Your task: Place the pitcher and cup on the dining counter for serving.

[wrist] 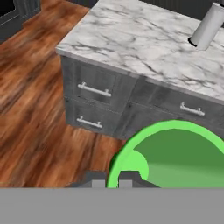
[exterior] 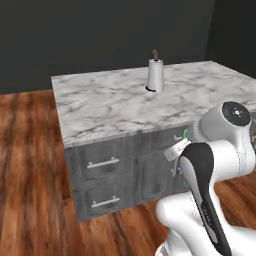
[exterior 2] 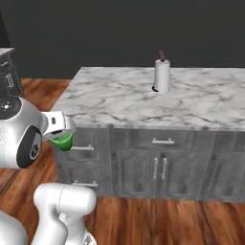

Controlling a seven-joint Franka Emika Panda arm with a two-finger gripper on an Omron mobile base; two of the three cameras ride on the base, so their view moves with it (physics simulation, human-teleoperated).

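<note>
Beside the island bench's (exterior 2: 143, 103) near corner, the end effector (exterior 2: 61, 133) grips the green cup (exterior 2: 62, 142).
Off the marble top, the cup hangs in front of the dark grey drawers (exterior: 102, 180), above the wood floor (wrist: 30, 109), with the jaws clenched on its rim; from the hand view its open green mouth (wrist: 175, 155) looms close. On the bench stands a white paper towel roll (exterior: 155, 75), upright, well apart from the cup.

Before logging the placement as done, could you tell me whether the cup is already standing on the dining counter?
No, the cup hangs in the gripper beside the drawers, below the dining counter top.
</note>
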